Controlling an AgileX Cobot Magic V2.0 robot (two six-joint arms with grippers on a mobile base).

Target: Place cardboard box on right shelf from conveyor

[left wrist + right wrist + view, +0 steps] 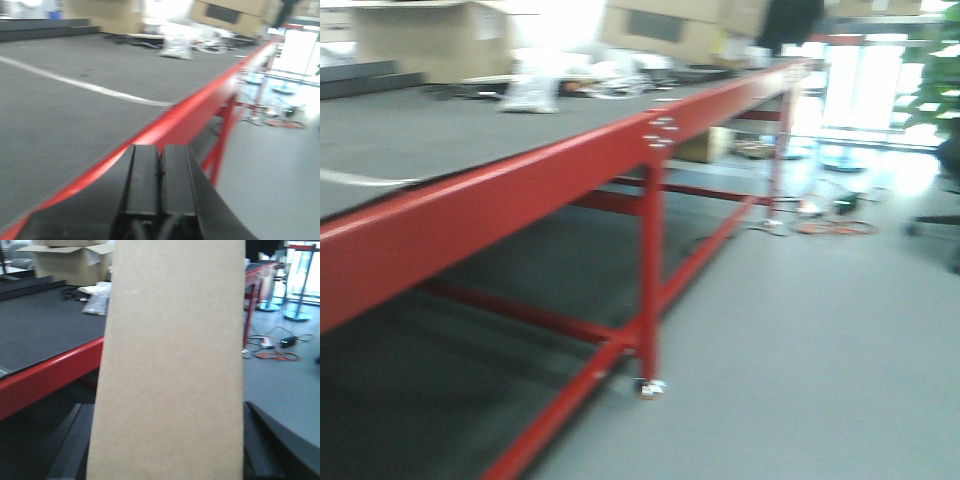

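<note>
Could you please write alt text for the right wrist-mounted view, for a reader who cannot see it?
A plain tan cardboard box fills the middle of the frame, standing upright between the dark fingers of the right hand. Behind it on the left runs the dark grey, red-edged conveyor; grey floor with cables lies to the right.

cardboard box in front of conveyor, bag on conveyor, cables on floor right
</note>
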